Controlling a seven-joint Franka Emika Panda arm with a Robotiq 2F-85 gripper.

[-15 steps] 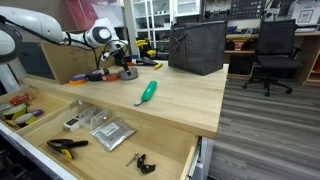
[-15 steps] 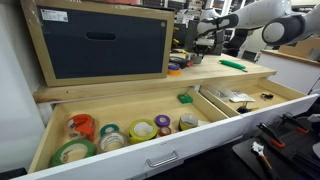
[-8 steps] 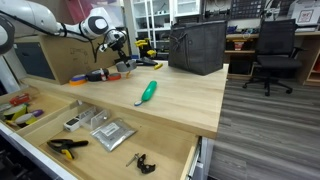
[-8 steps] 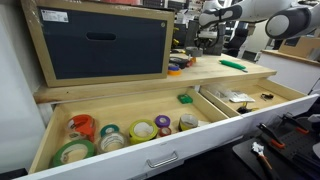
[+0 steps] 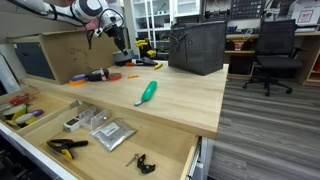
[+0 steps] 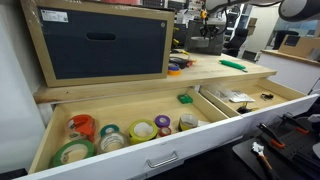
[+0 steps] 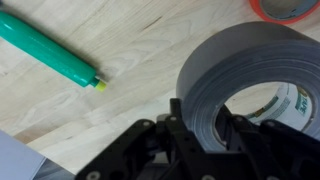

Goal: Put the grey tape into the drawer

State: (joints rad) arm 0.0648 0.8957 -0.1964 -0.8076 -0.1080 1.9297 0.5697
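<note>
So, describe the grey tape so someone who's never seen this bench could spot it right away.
Start at the pale wooden worktop and look above its far end, where the robot's gripper hangs. The grey tape is the wide dull-grey roll clamped in it, off the surface. Unlike the flat orange ring and green marker lying on the wood, it alone is held up.

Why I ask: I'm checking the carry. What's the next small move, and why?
Probably carry it across toward the open drawer: the gripper is shut on the grey tape, a finger through its hole, high above the tabletop, and the drawer is off to the side.
</note>
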